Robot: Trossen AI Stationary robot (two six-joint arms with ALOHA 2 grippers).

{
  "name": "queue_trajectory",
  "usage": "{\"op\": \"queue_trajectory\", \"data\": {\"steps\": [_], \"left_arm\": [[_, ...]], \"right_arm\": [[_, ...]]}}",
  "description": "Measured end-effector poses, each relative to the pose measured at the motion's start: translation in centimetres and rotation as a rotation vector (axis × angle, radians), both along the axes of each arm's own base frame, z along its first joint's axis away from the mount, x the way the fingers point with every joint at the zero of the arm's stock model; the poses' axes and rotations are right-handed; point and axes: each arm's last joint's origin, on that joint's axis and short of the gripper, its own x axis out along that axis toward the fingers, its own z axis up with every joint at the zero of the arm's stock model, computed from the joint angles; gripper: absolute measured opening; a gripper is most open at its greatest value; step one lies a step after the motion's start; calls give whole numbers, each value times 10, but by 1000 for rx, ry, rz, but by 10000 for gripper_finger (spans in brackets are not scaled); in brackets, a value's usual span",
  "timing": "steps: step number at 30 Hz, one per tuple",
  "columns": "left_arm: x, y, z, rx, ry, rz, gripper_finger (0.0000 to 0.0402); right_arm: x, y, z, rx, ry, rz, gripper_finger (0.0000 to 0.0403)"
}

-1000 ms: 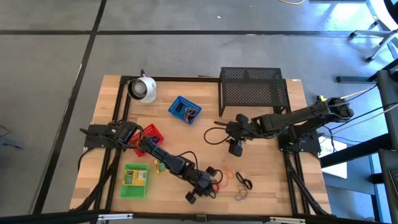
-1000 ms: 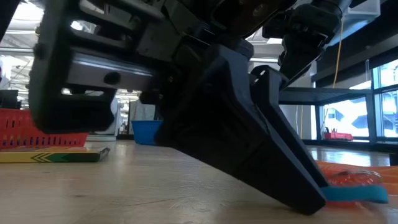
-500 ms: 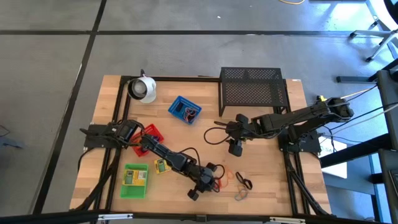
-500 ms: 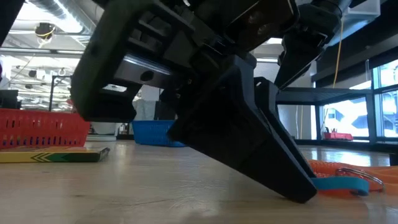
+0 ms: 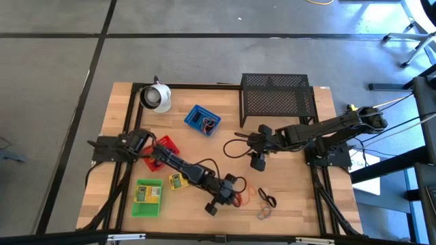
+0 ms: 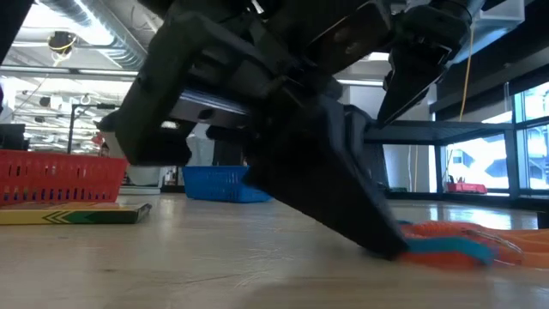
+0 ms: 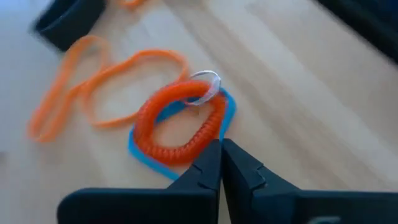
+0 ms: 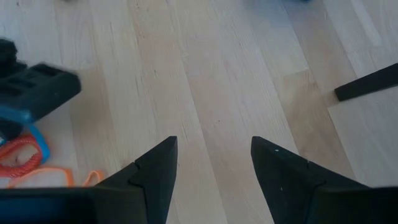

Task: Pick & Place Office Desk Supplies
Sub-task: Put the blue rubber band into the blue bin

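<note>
My left gripper (image 5: 234, 198) is down at the table near its front edge, shut, its tips (image 7: 221, 149) at the near rim of an orange coiled loop (image 7: 180, 121). That loop lies on a blue loop (image 7: 144, 155) and carries a metal ring (image 7: 208, 79). A thin orange loop (image 7: 93, 87) lies flat beside them. My right gripper (image 5: 257, 163) hangs open above bare wood at mid-table (image 8: 214, 149). The green tray (image 5: 148, 197), red tray (image 5: 165, 145) and blue tray (image 5: 202, 119) stand on the left half. A yellow-green box (image 5: 177, 182) lies by the left arm. My left gripper comes down slanting from the table's left, and its shut fingertips (image 6: 386, 245) rest on the wood against the rim of the orange coiled loop (image 7: 208, 134). Whether a strand of the coil or of the blue loop is caught between them, I cannot tell.
A black loop (image 5: 268, 199) and a grey loop (image 5: 264, 213) lie right of the left gripper. A black wire-mesh rack (image 5: 276, 95) stands at the far edge. A white round object (image 5: 157, 96) sits at the far left corner. Bare wood lies around the right gripper.
My left gripper has slid a little toward the table's far edge, onto the orange and blue loops, and has shut there. In the low view the blue loop and the coil now lie bunched at its fingertips.
</note>
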Motion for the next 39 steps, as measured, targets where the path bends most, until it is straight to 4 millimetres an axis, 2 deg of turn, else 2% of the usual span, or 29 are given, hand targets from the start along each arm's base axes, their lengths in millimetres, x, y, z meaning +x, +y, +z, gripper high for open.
{"op": "queue_trajectory", "data": {"steps": [8, 13, 17, 23, 27, 33, 35, 39], "left_arm": [[-4, 14, 62, -37, -108, 6, 2], [-6, 34, 102, -67, -195, 45, 2], [-11, 49, 123, -78, -223, 68, 2], [-30, 68, 163, -82, -257, 122, 3], [-53, 87, 184, -70, -169, 302, 3], [-91, 121, 201, -2, -29, 662, 3], [-102, 132, 203, 52, 5, 762, 3], [-109, 157, 201, 128, 53, 921, 3]], "right_arm": [[1, 0, 1, 5, -18, -2, 208], [2, 0, 1, 6, -23, -3, 208], [2, 0, 1, 6, -29, -4, 208], [3, 0, 2, -10, -38, -19, 207], [3, -1, 2, -26, -49, -62, 207], [7, -2, 5, -34, -101, -81, 207], [9, -2, 7, -23, -129, -90, 207], [14, -4, 10, -15, -193, -131, 207]]}}
